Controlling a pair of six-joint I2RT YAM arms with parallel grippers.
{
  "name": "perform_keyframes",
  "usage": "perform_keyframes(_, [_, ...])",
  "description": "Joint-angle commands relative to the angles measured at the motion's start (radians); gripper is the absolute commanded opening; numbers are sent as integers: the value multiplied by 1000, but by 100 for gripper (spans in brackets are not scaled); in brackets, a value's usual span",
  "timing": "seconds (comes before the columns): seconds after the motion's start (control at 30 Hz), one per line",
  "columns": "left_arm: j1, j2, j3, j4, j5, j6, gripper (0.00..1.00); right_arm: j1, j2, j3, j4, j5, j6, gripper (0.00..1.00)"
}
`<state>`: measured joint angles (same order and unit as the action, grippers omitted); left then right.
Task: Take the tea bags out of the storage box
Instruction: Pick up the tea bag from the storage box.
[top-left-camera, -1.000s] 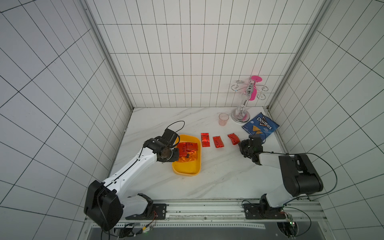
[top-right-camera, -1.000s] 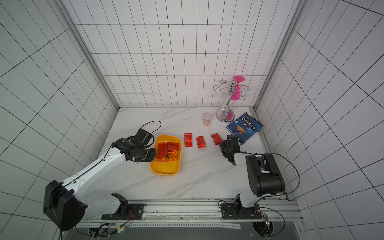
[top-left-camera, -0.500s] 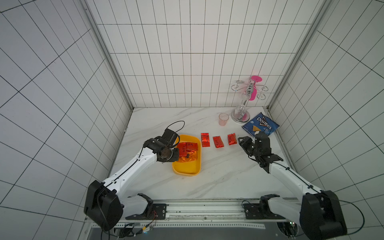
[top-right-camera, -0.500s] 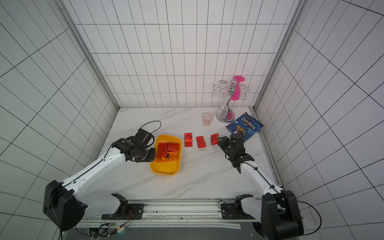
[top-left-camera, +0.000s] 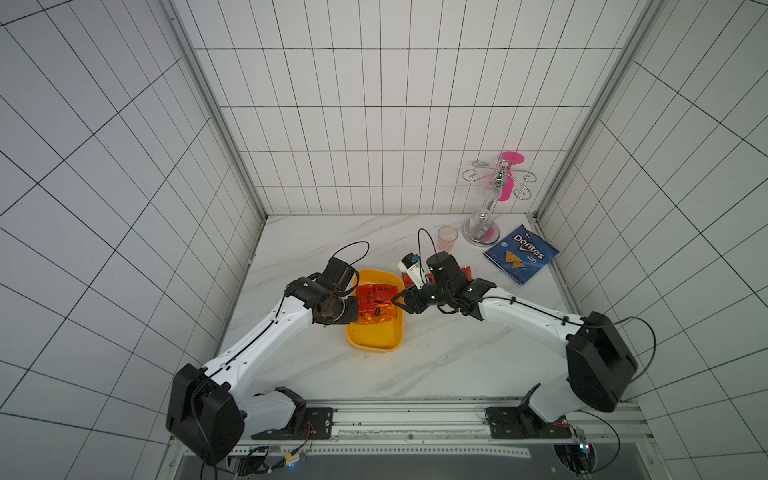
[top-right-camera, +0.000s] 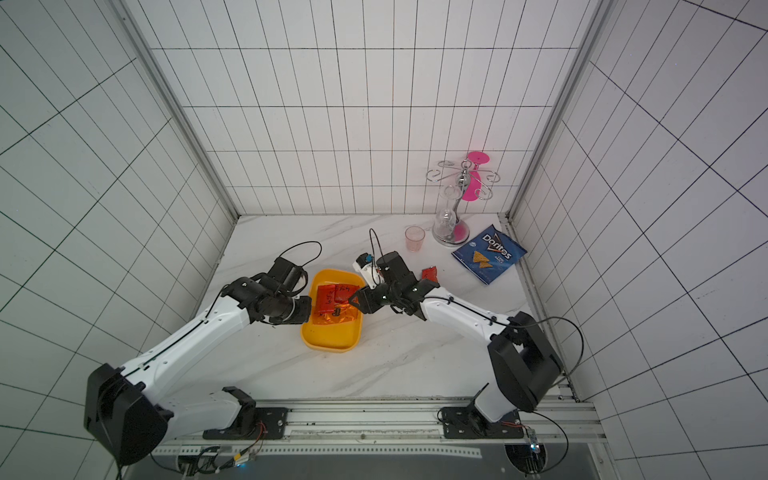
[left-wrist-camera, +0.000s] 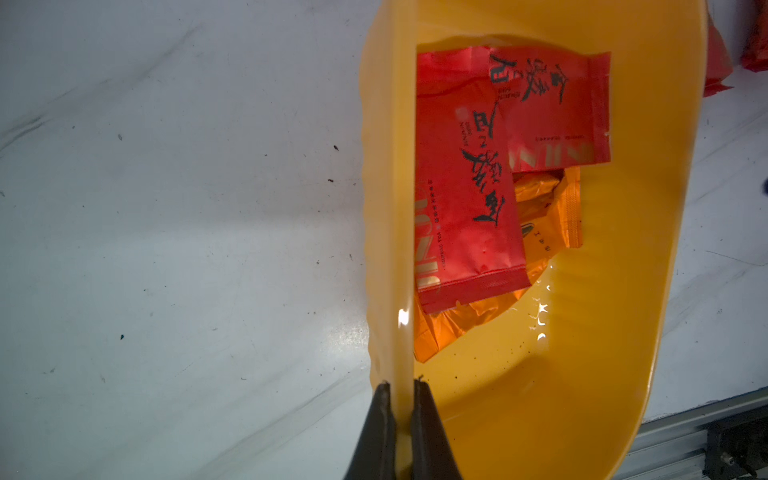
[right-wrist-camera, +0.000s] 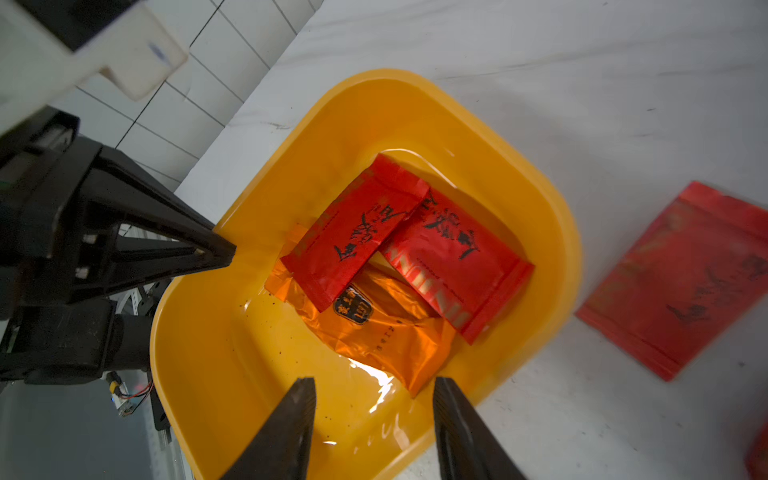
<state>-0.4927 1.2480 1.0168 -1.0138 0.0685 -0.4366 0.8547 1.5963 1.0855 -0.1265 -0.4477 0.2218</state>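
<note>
1. Three tea bags (left-wrist-camera: 465, 187) lie inside the storage box (top-left-camera: 374, 337), heaped toward one end of it. A top red sachet (right-wrist-camera: 357, 232) overlaps a second red sachet (right-wrist-camera: 455, 266), and both rest on an orange sachet (right-wrist-camera: 386, 336). The other end of the box is bare.
2. A loose red sachet (right-wrist-camera: 681, 282) lies flat on the surface (top-left-camera: 436, 374) just beside the box, clear of its rim. A sliver of another red one (right-wrist-camera: 758, 457) shows farther from the box.
3. In a top view, a red corner (top-right-camera: 429, 273) peeks out past the right arm (top-left-camera: 528, 320), well apart from the box. That arm covers the stretch between the corner and the box, so how many bags are already out cannot be counted.
4. The left tool (left-wrist-camera: 399, 387) is clamped on the box's side wall, one jaw inside and one outside. This likely steadies the box.
5. The right tool (right-wrist-camera: 374, 399) hangs over the box's rim on the side opposite the left tool. Its jaws are partly spread and hold nothing, and they point at the heap.
6. Judged from this, the task is partly done. At least two bags are out and three remain. The top red sachet looks the easiest to take next, while the orange one is pinned beneath the others.
</note>
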Motion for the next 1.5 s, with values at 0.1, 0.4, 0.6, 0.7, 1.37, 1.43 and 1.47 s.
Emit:
perform_keyframes(0.1, [-7,-18,2,29,1,1,0,42,177,174,-42,46,204,48])
perform_keyframes(0.4, [-12,-19,2,26,-3,0,0,45,295,248,-27,14,328,47])
perform_keyframes(0.6, [-12,-18,2,27,-4,0,0,46,339,256,45,-59,394,39])
perform_keyframes(0.7, [-12,-18,2,27,-3,0,0,54,356,273,49,-82,414,36])
perform_keyframes(1.37, [-13,-20,3,27,-9,-1,0,82,335,294,58,-54,417,0])
perform_keyframes(1.43, [-13,-17,2,25,-11,-1,0,80,320,293,60,-49,413,0])
perform_keyframes(1.47, [-13,-16,3,26,-14,-3,0,78,309,290,59,-45,413,0])
